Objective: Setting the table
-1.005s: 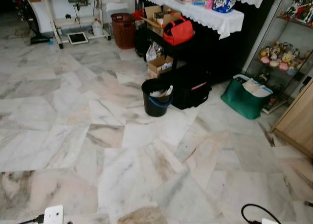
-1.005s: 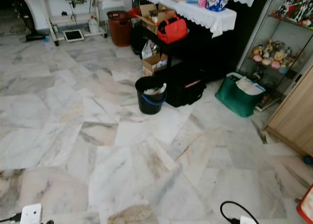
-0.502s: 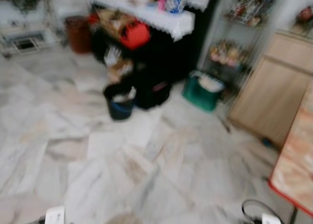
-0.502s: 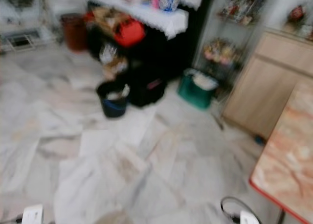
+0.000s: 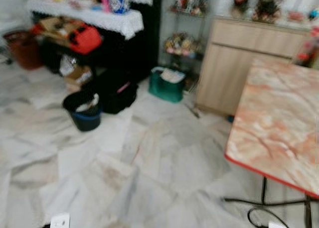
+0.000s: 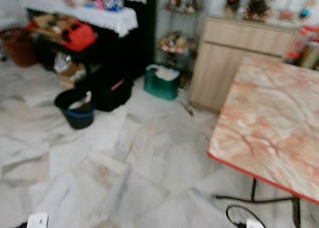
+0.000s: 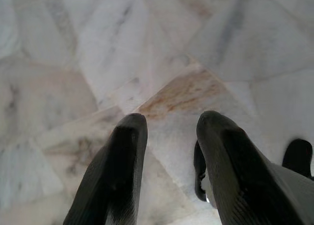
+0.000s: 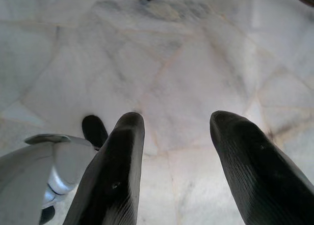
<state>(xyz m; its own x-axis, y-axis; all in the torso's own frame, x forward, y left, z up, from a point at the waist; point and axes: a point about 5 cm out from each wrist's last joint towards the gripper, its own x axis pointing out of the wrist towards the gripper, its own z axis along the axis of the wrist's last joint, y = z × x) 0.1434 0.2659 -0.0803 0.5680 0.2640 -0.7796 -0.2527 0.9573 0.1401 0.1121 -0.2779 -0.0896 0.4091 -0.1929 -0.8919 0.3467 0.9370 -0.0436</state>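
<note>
1. A marble-patterned table [image 6: 269,133] with a red edge stands on thin dark legs at the robot's right, over the pale marble floor [image 5: 149,173].
2. Just beyond the table's far side is a light wooden cabinet [image 5: 239,63], with blurred ornaments on top.
3. To the cabinet's left sits a green bag [image 5: 167,83]; further from the table is a black bucket [image 5: 82,108] beside a black bag [image 5: 117,91].
4. Behind these, well apart from the table, a shelf wears a white lace cloth [image 5: 89,16] above a red bag [image 5: 84,39].
5. The left gripper [image 7: 167,124] hangs over the floor, fingers parted, holding nothing.
6. The right gripper [image 8: 176,124] likewise hangs spread and empty.
</note>
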